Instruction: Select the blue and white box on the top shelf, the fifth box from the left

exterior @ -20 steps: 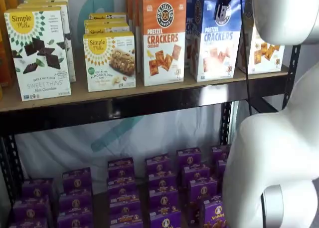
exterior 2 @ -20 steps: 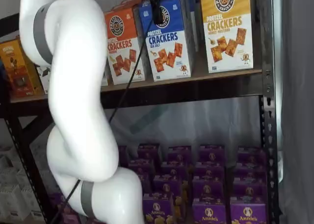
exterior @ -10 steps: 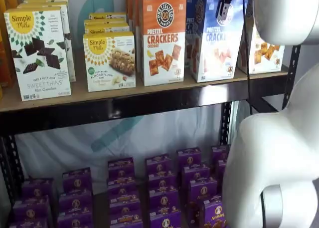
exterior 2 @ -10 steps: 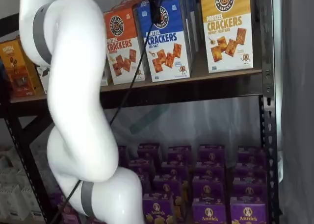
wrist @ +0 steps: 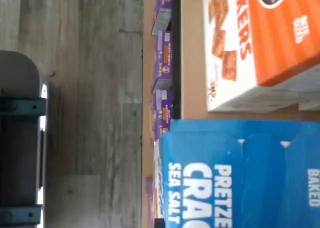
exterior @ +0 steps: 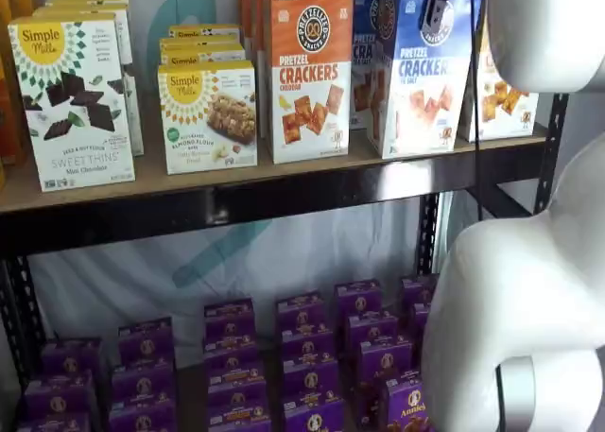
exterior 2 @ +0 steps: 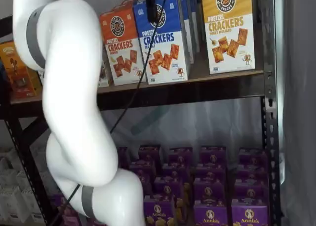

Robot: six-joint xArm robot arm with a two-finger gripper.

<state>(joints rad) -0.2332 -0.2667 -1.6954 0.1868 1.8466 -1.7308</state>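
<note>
Claw (exterior: 437,11) grips blue/white box (exterior: 416,82) w/ base at top shelf (exterior: 284,181) front edge.

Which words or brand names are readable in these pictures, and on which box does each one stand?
"PRETZEL CRACKERS", "SEA SALT": the blue and white box, top shelf.
"PRETZEL CRACKERS": orange-and-white carton; flavour line blurred.
"PRETZEL CRACKERS": yellow-and-white carton; flavour line "HONEY MUSTARD".
"Simple Mills", "SWEET THINS": white carton.
"Simple Mills", "ALMOND FLOUR": snack bar box.
"Annie's": purple boxes.
Round logo lettering: too small to read.
</note>
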